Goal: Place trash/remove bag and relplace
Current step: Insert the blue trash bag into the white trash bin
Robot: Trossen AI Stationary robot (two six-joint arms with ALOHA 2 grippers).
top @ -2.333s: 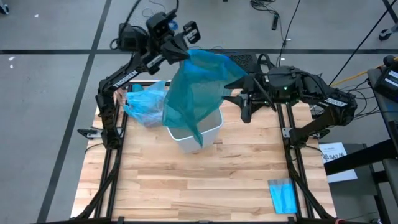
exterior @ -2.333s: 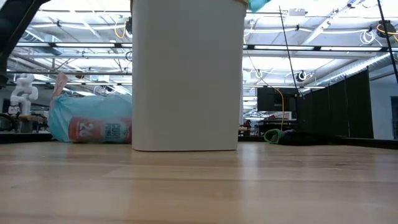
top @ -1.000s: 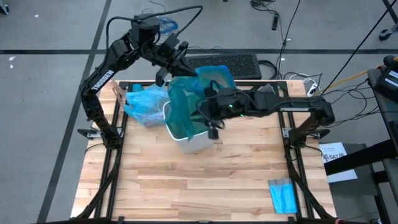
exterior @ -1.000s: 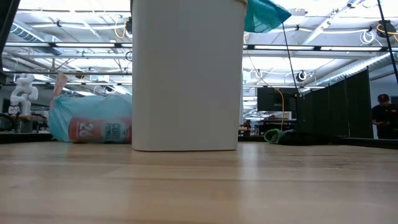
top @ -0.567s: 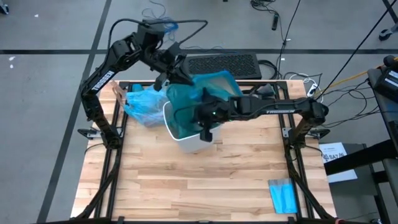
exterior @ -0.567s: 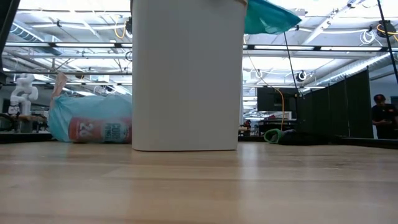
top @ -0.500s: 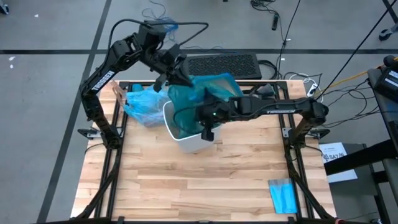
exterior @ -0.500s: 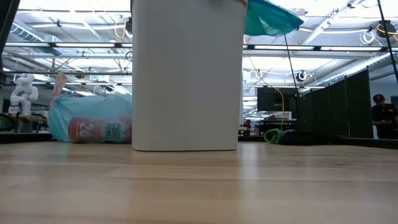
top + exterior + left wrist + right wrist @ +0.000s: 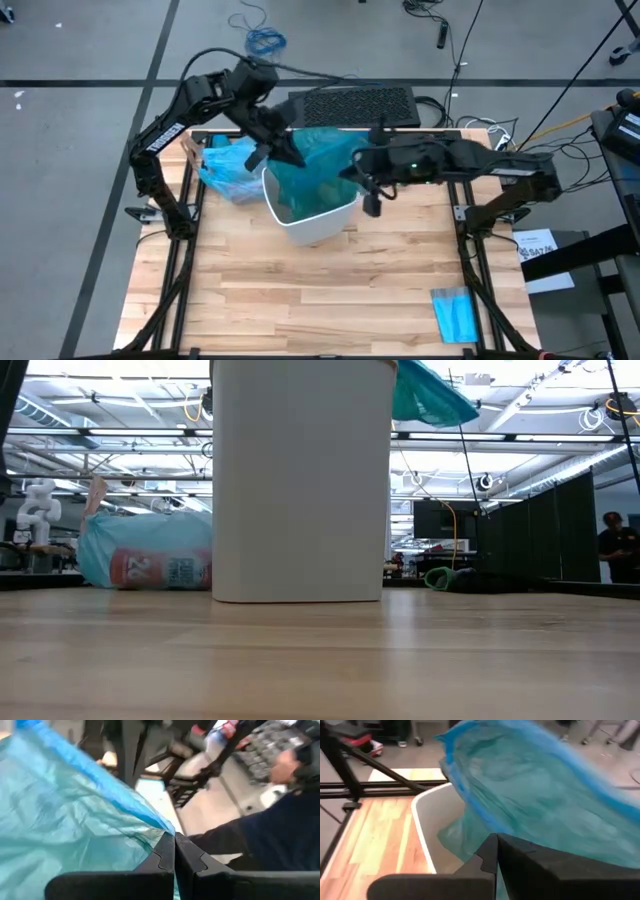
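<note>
both grippers pinched shut on the teal liner (image 9: 318,170) draped half inside the white bin (image 9: 312,222) at upper centre of the high view, left gripper (image 9: 290,152) at its far rim, right gripper (image 9: 362,176) at its right edge; filled light-blue bag (image 9: 232,166) lies just left; risk: thin film may tear or slip off the rim if the arms pull apart.

A white waste bin (image 9: 312,222) is seen on a light wooden table (image 9: 320,300) with visible plank seams. The bin mouth is draped by a teal-green plastic bag (image 9: 318,165), its hem edged in brighter blue in both wrist views. Beside the bin, a translucent light-blue bag (image 9: 230,168) is noted, with a red-and-white label (image 9: 160,571) showing through it in the low view. Well apart from the bin, a small folded blue sheet (image 9: 456,314) lies near the table corner. Both arms and the table frame are black. Behind the bin, a black keyboard (image 9: 350,103) is recorded on grey floor.
</note>
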